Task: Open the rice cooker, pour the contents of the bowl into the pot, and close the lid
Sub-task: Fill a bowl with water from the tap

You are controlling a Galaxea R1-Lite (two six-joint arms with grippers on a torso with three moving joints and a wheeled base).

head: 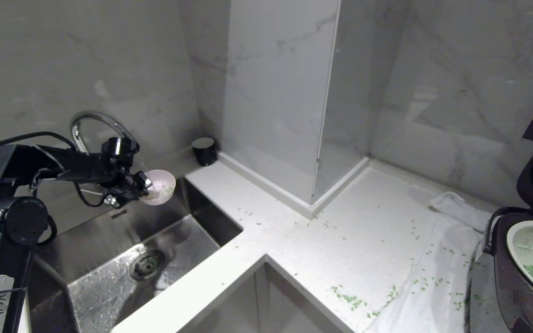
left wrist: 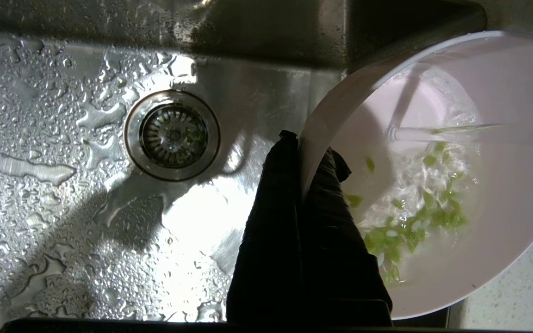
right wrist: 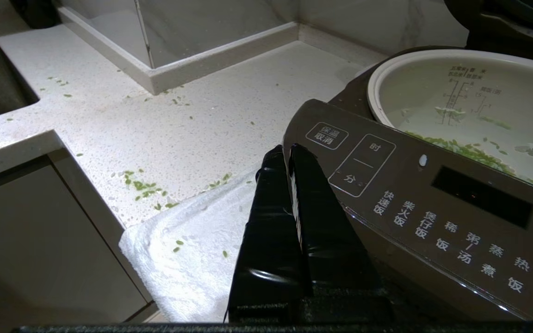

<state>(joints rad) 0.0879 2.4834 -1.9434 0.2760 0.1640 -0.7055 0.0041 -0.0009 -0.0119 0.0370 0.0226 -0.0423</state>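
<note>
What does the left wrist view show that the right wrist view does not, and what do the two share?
Only the left wrist view shows the wet steel sink with its drain strainer, and the left gripper shut on the rim of the pink bowl, where a thin stream of water hits the green bits.

Only the right wrist view shows the rice cooker with its white pot, the white towel and the shut right gripper.

Both show green bits and pale countertop.

The right gripper is being held shut just beside the rice cooker front panel, over a white cloth. Green contents are lying in the open pot and scattered over the countertop.
</note>
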